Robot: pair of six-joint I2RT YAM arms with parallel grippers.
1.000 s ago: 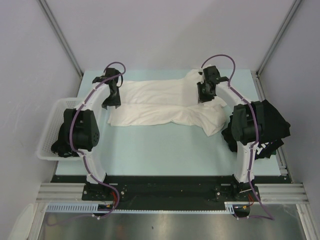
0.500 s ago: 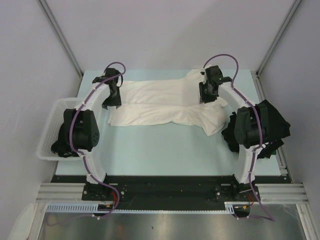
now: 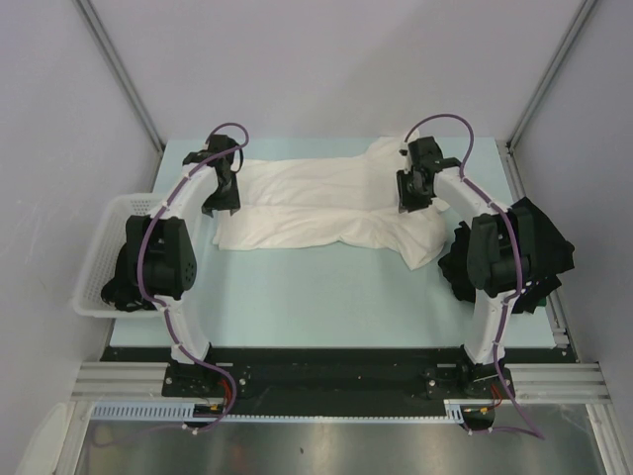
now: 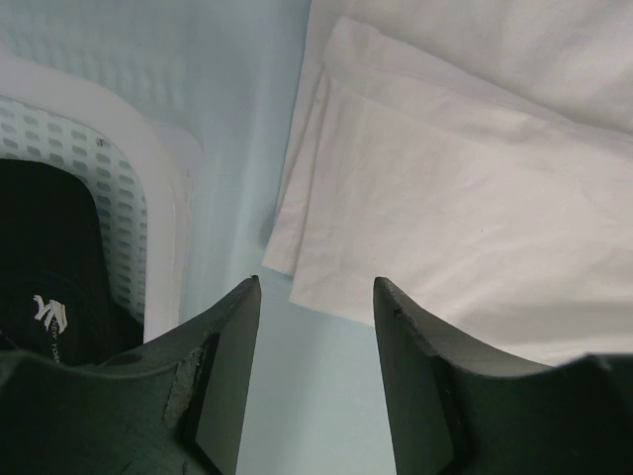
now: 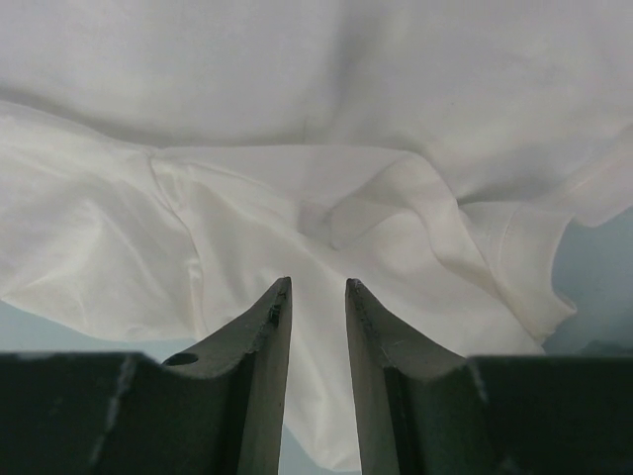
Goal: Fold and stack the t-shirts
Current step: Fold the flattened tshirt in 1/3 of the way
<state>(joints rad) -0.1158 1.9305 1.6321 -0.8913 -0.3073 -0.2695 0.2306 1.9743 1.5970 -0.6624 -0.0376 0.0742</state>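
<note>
On your pale blue surface (image 3: 326, 297), the cream-white t-shirt (image 3: 316, 203) lies folded lengthwise across the far half. Black t-shirts (image 3: 539, 242) are heaped at the right edge. A white mesh basket (image 3: 109, 213) stands on the left. Your left hand (image 4: 316, 297) hovers half open and empty at the shirt's left end. Your right hand (image 5: 318, 292), fingers narrowly parted, grips nothing above the rumpled right end.

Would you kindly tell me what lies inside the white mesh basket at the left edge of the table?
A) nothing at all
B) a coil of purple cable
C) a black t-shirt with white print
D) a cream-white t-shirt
C: the left wrist view shows a black t-shirt with a white print inside the white mesh basket, while the cream-white t-shirt lies spread on the table.
</note>
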